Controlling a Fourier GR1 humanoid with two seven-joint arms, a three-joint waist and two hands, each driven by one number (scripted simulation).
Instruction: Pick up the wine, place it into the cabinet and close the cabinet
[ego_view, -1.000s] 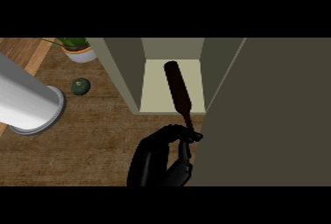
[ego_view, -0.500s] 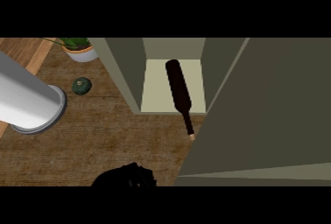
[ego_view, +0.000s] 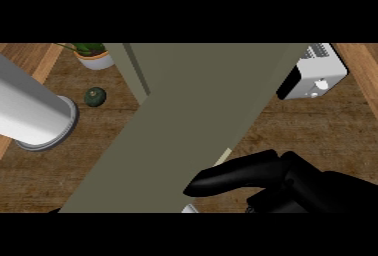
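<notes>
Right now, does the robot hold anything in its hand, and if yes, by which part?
Nothing is held. The right hand has straight fingers that touch the edge of the cabinet door, as if pushing it. The wine is not visible.

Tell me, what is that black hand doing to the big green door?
The robot's right hand is pressing its fingers against the cabinet door and swinging it shut. The door now covers the opening, so the wine bottle that lay inside a moment ago is hidden. The left hand is out of view. A potted plant, a small dark green thing and a white appliance sit on the counter.
</notes>
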